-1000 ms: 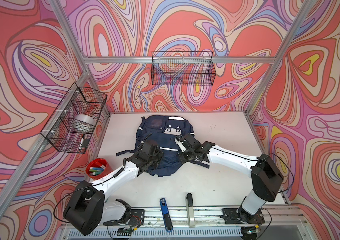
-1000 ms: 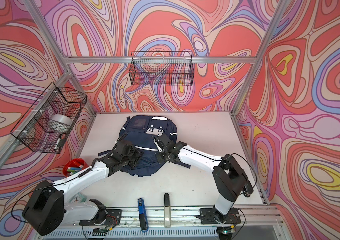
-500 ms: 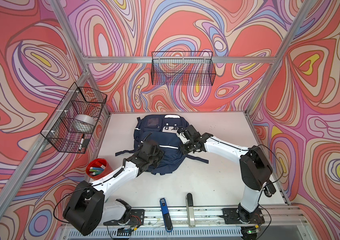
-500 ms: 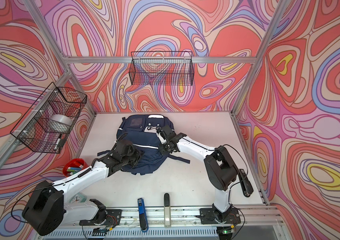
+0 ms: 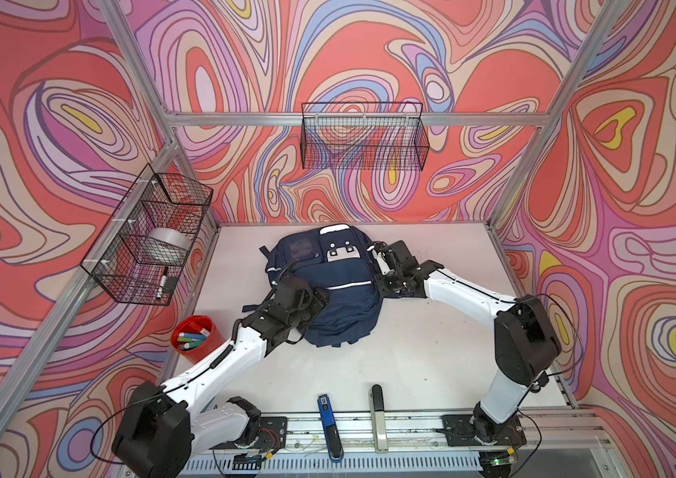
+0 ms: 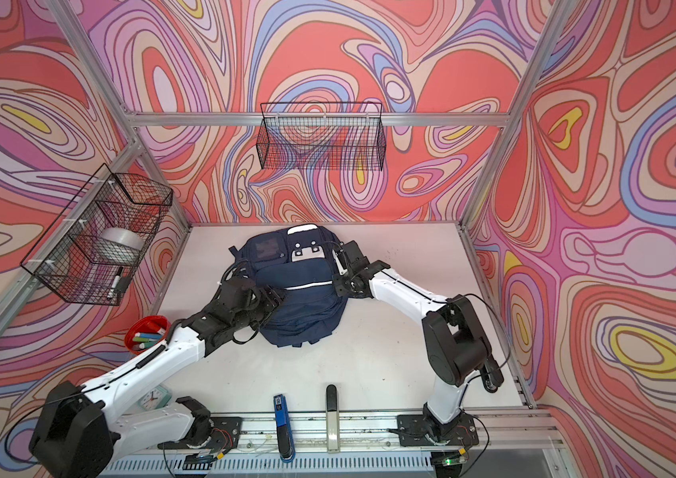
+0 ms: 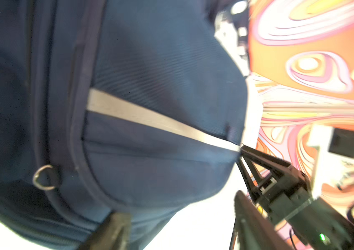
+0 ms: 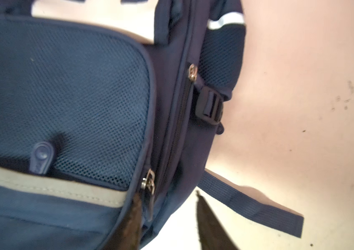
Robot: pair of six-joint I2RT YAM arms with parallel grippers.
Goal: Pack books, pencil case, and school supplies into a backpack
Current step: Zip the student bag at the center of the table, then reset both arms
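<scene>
Backpack (image 5: 336,298), navy with white stripes, lies flat toward the back of the table (image 5: 411,351), its inside hidden and its left side partly covered by the left gripper (image 7: 176,207), jaws wide over blurred fabric, while the right gripper (image 8: 167,194) stands part-open beside a zip pull (image 8: 149,181), neither clearly gripping.

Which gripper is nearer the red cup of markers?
Left. The left gripper is over the backpack's side facing the cup; the right gripper is at its opposite side, farther away.

Overhead stereo pair, wrist cameras near backpack (image 7: 150,65)
</scene>
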